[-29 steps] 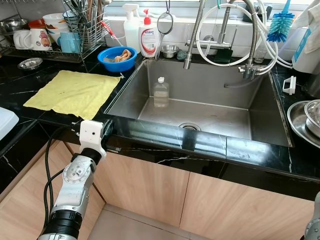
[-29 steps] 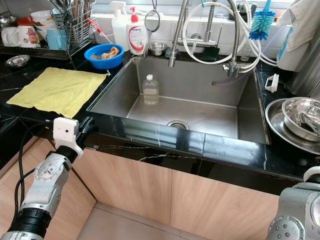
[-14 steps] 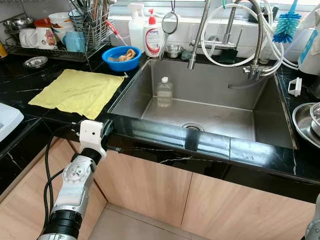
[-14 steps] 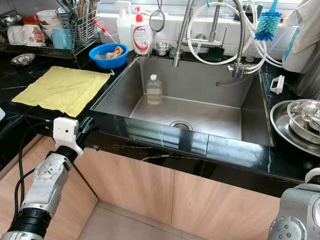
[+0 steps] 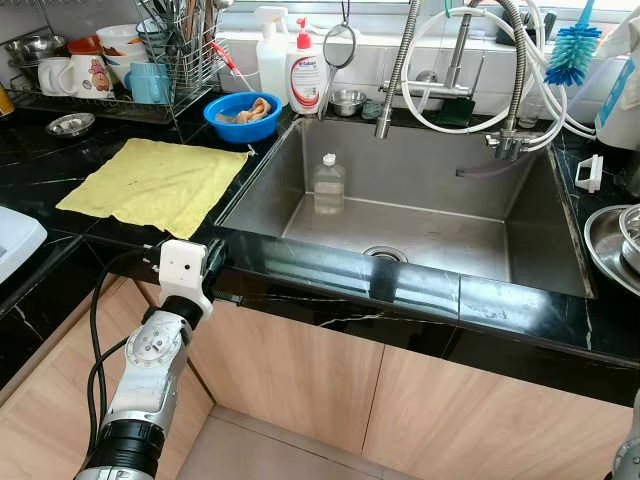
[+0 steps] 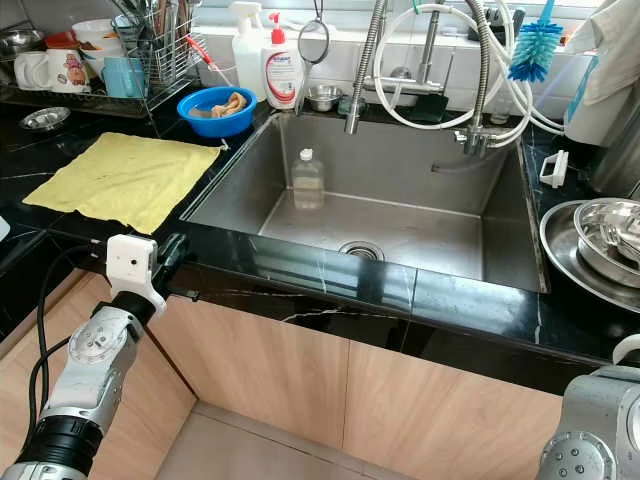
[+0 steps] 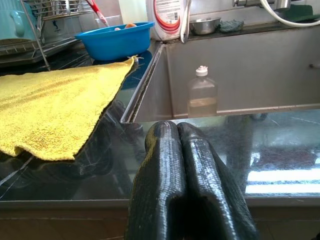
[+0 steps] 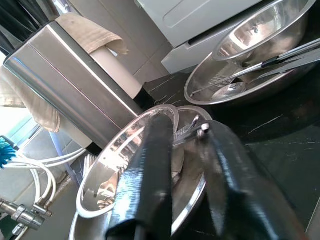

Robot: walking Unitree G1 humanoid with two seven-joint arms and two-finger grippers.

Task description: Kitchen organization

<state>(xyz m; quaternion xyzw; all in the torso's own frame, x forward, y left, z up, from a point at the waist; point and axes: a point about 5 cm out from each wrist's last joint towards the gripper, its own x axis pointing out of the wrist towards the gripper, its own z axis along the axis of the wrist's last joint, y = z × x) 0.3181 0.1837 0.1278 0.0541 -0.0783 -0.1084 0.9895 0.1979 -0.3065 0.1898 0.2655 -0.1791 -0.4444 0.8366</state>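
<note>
The kitchen has a black stone desk [image 5: 60,170] with a steel sink [image 5: 540,240] set in it, under a window sill full of hoses and bottles. Compared with one second ago the whole view has shifted a little and then stopped; between half a second ago and now almost nothing differs. I judge that the camera has settled and the things themselves did not move, so no organizing step has started yet.

The left hand [image 7: 185,180] is at the front edge of the desk, just before the yellow cloth [image 5: 150,185], and its two fingers are pressed together with nothing between them. The right hand [image 8: 185,185] is near the steel bowls [image 8: 250,55] at the right end of the desk; its fingers stand apart and are empty, with a round steel lid [image 8: 125,165] close behind them.

A small clear bottle [image 5: 327,184] stands upright inside the sink, near its back left part. It looks like a probable thing to put away.

Behind the cloth are a blue bowl [image 5: 236,115], a dish rack [image 5: 160,60] with mugs, and a soap bottle [image 5: 304,75]. The high sink wall and the hanging faucet hoses [image 5: 450,70] could hinder a reach to the bottle.
</note>
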